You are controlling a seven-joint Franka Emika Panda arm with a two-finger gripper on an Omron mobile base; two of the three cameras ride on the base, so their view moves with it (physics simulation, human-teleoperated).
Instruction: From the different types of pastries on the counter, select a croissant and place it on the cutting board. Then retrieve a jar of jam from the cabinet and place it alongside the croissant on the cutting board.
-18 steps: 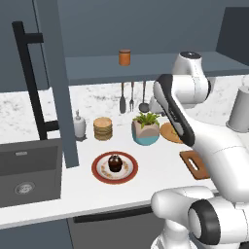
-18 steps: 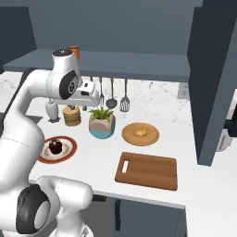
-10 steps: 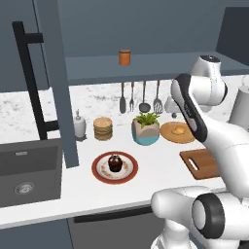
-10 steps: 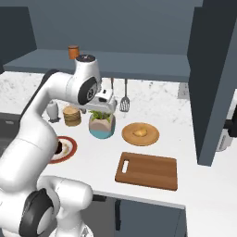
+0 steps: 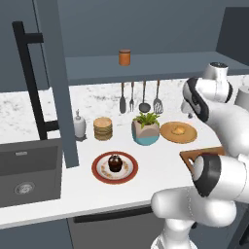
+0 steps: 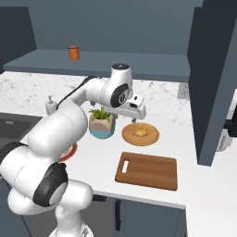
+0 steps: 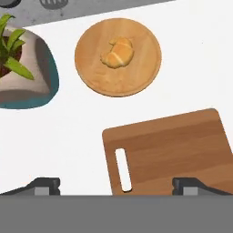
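The gripper (image 6: 137, 108) hangs above the counter (image 6: 194, 139) with its jaws spread wide and nothing between them, while the croissant (image 7: 118, 53) sits near the middle of the round plate (image 7: 145, 73), just beyond the bare board (image 7: 182, 145). To do this well, it should centre over the pastry, drop straight down and pinch across the lumpy middle. The croissant's height is hard to judge from above, so a gentle close looks wise.
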